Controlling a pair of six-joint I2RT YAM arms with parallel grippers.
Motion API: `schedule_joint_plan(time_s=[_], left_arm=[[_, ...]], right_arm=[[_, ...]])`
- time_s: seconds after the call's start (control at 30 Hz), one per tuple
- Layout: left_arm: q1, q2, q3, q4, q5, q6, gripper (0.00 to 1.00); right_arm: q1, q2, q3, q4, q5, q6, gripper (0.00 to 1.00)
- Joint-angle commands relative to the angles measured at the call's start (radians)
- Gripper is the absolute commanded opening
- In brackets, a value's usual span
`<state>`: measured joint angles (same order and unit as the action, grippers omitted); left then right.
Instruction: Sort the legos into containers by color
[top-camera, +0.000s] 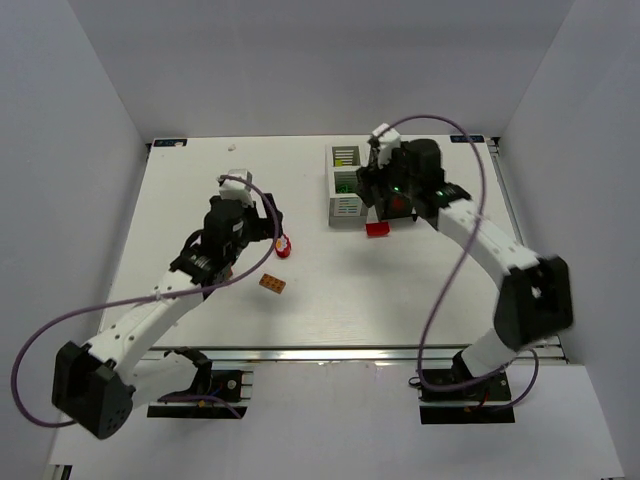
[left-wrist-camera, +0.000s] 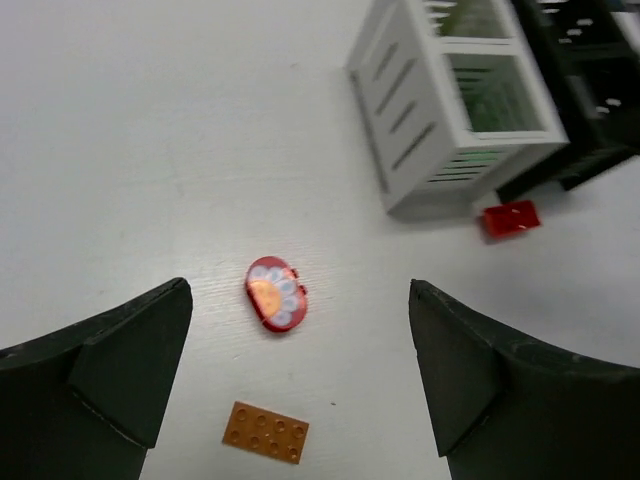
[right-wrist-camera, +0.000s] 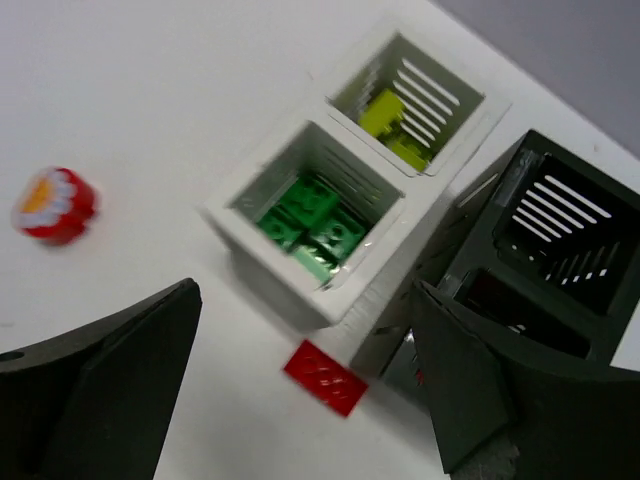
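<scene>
My right gripper (top-camera: 385, 207) is open and empty, hovering over the near end of the white container (top-camera: 345, 185) and a flat red lego (right-wrist-camera: 325, 377) lying on the table by its corner. The white container (right-wrist-camera: 290, 285) holds green legos (right-wrist-camera: 310, 225) in one compartment and yellow legos (right-wrist-camera: 390, 125) in the other. The black container (right-wrist-camera: 540, 260) stands right beside it, mostly hidden under my arm in the top view. My left gripper (left-wrist-camera: 300, 335) is open and empty above an orange lego (left-wrist-camera: 266, 431) and a round red flower piece (left-wrist-camera: 275, 293).
The orange lego (top-camera: 272, 284) and the flower piece (top-camera: 285, 245) lie mid-table, left of the containers. The red lego (top-camera: 377, 229) lies just in front of the containers. Purple cables loop from both arms. White walls enclose the table on three sides.
</scene>
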<state>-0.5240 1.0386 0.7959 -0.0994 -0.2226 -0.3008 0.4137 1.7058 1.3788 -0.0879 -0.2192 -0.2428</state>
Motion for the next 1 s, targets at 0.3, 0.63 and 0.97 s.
schedule_joint_plan(time_s=[0.3,0.63,0.97], left_arm=[[0.039,0.336,0.212,-0.404,-0.514,-0.403,0.98],[0.039,0.408,0.158,-0.198,0.036,-0.085,0.96],[0.039,0.478,0.144,-0.143,0.201,0.003,0.95]], right_arm=[[-0.004,-0.506,-0.315,-0.227,-0.534,0.155,0.12],[-0.004,-0.621,-0.414,-0.185,-0.393,0.074,0.70],[-0.004,-0.692,-0.460,-0.119,-0.324,0.065,0.69]])
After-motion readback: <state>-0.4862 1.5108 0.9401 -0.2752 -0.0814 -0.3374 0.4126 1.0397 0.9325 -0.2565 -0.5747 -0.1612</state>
